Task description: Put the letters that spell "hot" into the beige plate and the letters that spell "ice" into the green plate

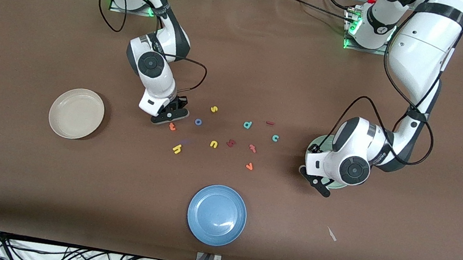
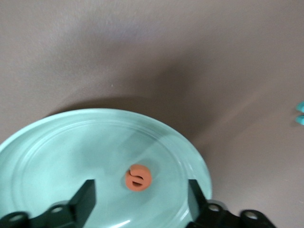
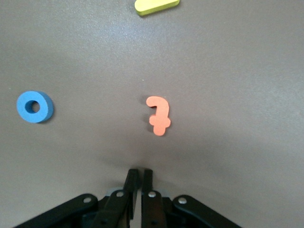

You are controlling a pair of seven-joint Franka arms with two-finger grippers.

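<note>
My left gripper (image 2: pixel 141 192) hangs open over the green plate (image 2: pixel 57 142). The orange "e" (image 2: pixel 138 177) lies loose in that plate between the fingers. In the front view the arm covers most of the green plate (image 1: pixel 318 142). My right gripper (image 3: pixel 141 173) is shut on nothing, low over the cloth beside the orange "t" (image 3: pixel 158 115). The blue "o" (image 3: pixel 34 106) and the yellow "h" (image 3: pixel 156 5) lie close by. The teal "c" (image 1: pixel 275 138) and dark red "i" (image 1: pixel 270 123) lie mid-table. The beige plate (image 1: pixel 76 113) holds nothing.
A blue plate (image 1: pixel 217 214) sits nearest the front camera. Other letters are scattered mid-table: yellow "s" (image 1: pixel 214 109), yellow "u" (image 1: pixel 213 144), teal "d" (image 1: pixel 248 125), orange "v" (image 1: pixel 249 166), a red-orange "t"-like letter (image 1: pixel 252 148) and a dark red one (image 1: pixel 231 142).
</note>
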